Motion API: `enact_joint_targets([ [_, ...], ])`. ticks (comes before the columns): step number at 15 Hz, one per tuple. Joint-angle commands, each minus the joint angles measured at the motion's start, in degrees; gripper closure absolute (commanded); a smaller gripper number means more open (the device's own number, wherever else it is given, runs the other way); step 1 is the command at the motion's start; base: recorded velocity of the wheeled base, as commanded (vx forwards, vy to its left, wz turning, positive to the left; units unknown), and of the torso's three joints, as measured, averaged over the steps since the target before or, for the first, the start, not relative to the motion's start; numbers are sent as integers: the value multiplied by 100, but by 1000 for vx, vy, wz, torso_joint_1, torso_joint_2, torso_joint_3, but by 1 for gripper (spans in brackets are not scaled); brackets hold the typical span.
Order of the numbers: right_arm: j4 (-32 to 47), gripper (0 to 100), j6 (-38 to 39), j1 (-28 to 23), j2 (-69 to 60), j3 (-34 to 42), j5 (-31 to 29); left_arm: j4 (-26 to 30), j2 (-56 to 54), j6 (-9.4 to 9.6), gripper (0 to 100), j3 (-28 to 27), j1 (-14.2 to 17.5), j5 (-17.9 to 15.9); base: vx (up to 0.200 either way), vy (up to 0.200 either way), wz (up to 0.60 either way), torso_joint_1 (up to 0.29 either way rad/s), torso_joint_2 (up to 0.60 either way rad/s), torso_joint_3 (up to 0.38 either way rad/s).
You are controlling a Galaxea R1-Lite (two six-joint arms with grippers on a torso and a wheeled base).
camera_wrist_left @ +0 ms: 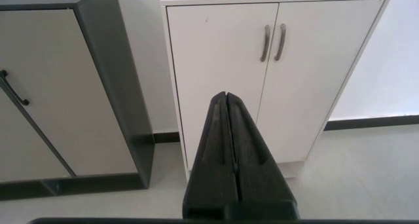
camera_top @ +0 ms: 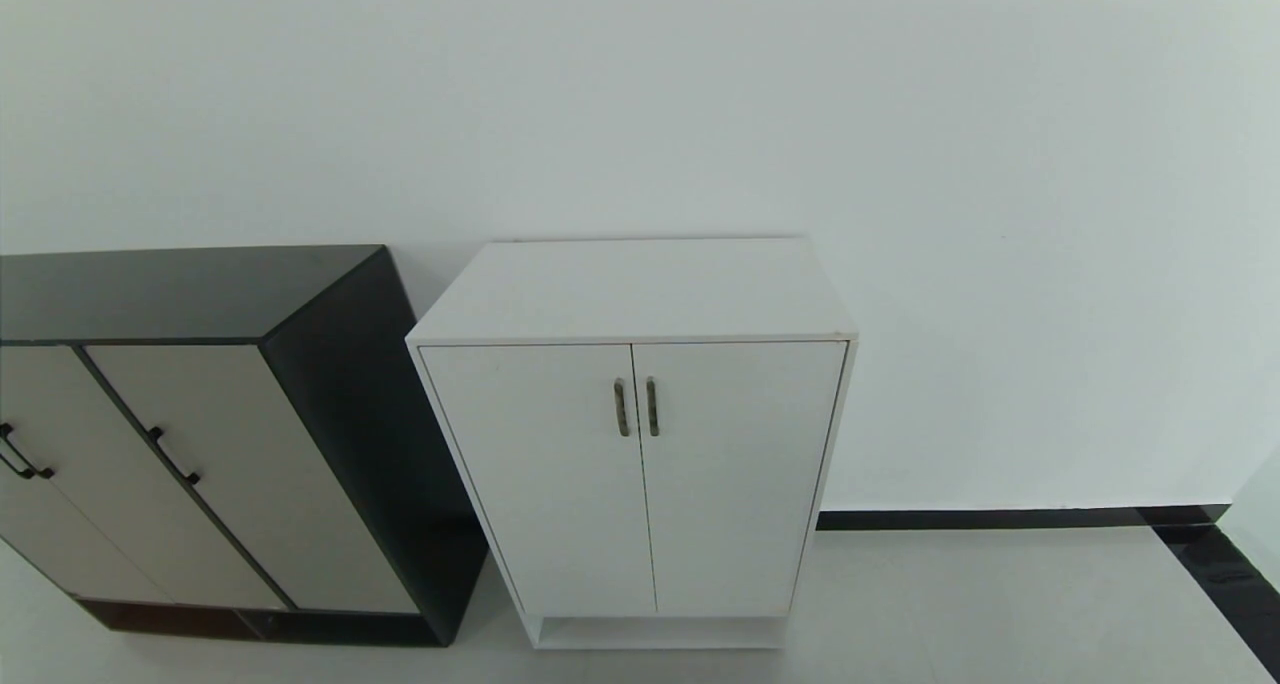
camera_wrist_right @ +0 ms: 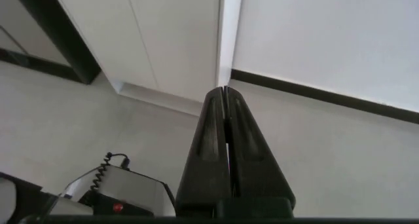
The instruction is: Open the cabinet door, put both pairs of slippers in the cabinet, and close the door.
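Note:
A white two-door cabinet (camera_top: 640,464) stands against the wall, both doors shut, with two metal handles (camera_top: 636,407) side by side at the centre seam. The left wrist view faces its front (camera_wrist_left: 262,73) from some distance, handles (camera_wrist_left: 273,42) visible. My left gripper (camera_wrist_left: 226,96) is shut with nothing in it, held well short of the doors. My right gripper (camera_wrist_right: 226,92) is shut and holds nothing, well above the floor, pointing towards the white cabinet's lower right corner (camera_wrist_right: 177,47).
A black cabinet with beige doors (camera_top: 200,444) stands directly left of the white one, also shut. Bare grey floor (camera_top: 1000,604) lies to the right, edged by a black baseboard (camera_top: 1000,517). A device with a coiled cable (camera_wrist_right: 111,181) sits low in the right wrist view.

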Motion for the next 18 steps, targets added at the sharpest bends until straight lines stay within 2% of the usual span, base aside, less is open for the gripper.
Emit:
enact_joint_targets([
  [1, 1, 100, -49, -824, -156, 0, 3, -2, 0, -1, 100, 0, 1, 1, 0, 0, 0, 0, 0, 0],
  [6, 1, 100, -49, -1220, -947, 0, 3, -2, 9, -1, 100, 0, 1, 1, 0, 0, 0, 0, 0, 0],
  [9, 1, 100, -49, -1246, -1395, 0, 3, -2, 0, -1, 100, 0, 1, 1, 0, 0, 0, 0, 0, 0],
  [18, 1, 100, -40, -1264, -1421, 0, 21, -2, 9, 8, 100, 0, 1, 1, 0, 0, 0, 0, 0, 0],
])
